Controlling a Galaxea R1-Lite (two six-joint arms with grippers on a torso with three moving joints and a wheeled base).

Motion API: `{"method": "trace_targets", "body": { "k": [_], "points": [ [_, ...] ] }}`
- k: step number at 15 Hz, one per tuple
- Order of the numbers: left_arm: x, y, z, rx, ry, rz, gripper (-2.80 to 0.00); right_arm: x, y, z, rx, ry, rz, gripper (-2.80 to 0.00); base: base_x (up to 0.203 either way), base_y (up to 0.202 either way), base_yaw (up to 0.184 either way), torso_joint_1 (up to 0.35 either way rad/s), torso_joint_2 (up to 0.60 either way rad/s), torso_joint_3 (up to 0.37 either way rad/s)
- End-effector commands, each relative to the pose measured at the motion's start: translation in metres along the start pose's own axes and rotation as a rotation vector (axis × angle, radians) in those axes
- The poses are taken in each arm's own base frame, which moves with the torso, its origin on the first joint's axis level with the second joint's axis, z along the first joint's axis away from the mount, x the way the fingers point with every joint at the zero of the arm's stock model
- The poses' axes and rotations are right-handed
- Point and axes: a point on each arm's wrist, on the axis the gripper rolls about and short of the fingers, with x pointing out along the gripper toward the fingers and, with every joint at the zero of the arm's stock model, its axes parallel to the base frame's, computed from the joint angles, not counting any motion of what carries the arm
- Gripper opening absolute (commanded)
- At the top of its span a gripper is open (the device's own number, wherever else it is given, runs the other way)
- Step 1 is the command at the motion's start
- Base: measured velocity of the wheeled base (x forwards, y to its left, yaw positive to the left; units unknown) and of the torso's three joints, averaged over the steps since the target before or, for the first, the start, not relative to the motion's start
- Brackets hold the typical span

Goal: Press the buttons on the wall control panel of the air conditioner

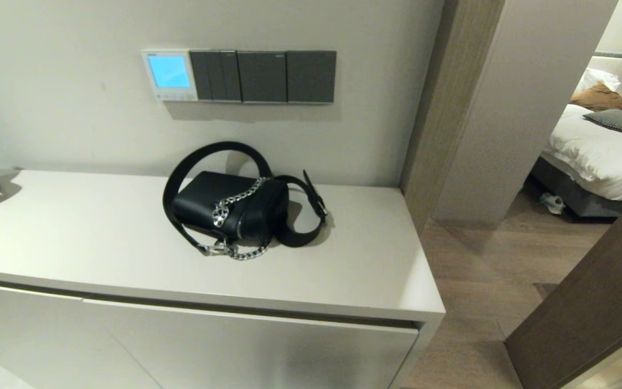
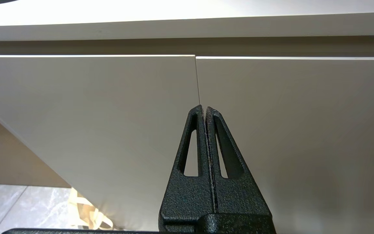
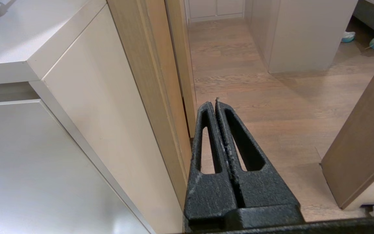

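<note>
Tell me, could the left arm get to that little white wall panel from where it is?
Probably yes. The left gripper is shut, low before the cabinet doors; only the handbag lies below the panel.

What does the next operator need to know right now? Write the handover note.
Left hand: shut, empty, low in front of the cabinet doors.
Right hand: shut, empty, low by the cabinet's end, over the wood floor.
Neither arm shows in the head view.
Control panel: on the wall above the cabinet top, left of the dark switch plates, screen lit light blue. Buttons run along its lower edge.
A black bag sits on the cabinet below the plates.
Done: no approach made.
Left: raise a hand to the panel, press the buttons.
</note>
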Motion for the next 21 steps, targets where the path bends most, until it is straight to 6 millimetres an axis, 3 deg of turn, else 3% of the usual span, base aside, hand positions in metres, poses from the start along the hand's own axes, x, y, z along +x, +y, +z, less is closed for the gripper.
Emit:
{"method": "trace_targets", "body": {
  "k": [1,7,21],
  "points": [
    [0.0000,0.0000,-0.0004,0.013,0.000,0.000,-2.80,0.0002,0.0000,-0.0004,0.000,0.003,0.001,-2.80,0.000,0.000,0.000,0.000,0.00,0.000],
    [0.0029,-0.0030,-0.0088,-0.075,0.024,-0.080,-2.80,0.0002,0.0000,-0.0004,0.000,0.003,0.000,-2.80,0.000,0.000,0.000,0.000,0.00,0.000],
    [0.0028,-0.0027,-0.0076,-0.106,0.013,-0.078,-2.80,0.0002,0.0000,-0.0004,0.000,0.003,0.000,-2.80,0.000,0.000,0.000,0.000,0.00,0.000]
  ]
}}
